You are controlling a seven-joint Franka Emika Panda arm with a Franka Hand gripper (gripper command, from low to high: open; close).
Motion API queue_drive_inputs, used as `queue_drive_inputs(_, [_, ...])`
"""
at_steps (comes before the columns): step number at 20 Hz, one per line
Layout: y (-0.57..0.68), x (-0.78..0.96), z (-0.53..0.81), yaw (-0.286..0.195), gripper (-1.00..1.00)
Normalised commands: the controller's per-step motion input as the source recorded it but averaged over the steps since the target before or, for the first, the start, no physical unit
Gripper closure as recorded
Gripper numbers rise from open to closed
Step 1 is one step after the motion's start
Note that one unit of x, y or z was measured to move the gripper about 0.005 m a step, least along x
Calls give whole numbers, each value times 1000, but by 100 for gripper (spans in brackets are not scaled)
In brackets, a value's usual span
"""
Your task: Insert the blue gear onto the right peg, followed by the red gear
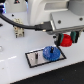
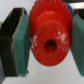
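The blue gear (image 1: 49, 53) sits on the grey black-edged plate (image 1: 35, 60), at the plate's end toward the exterior view's right, and it covers the right peg there. A thin dark pin (image 1: 36, 55) stands bare toward the plate's other end. Above and to the right of the plate my gripper (image 1: 65, 40) hangs, shut on the red gear (image 1: 64, 40). The wrist view is filled by the red gear (image 2: 49, 38) with its centre hole, clamped between two green pads (image 2: 21, 42).
A black cable (image 1: 17, 22) runs across the white table (image 1: 12, 70) to the arm. A small white and black block (image 1: 18, 32) stands behind the plate toward the exterior view's left.
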Motion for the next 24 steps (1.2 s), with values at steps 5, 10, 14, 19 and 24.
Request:
queue_drive_inputs(5, [-141,116,-63,0,100])
queue_drive_inputs(10, [-96,52,-75,0,100])
queue_drive_inputs(14, [-94,37,-97,0,100])
queue_drive_inputs(19, [-99,41,-156,0,100])
queue_drive_inputs(24, [-115,26,-194,0,100])
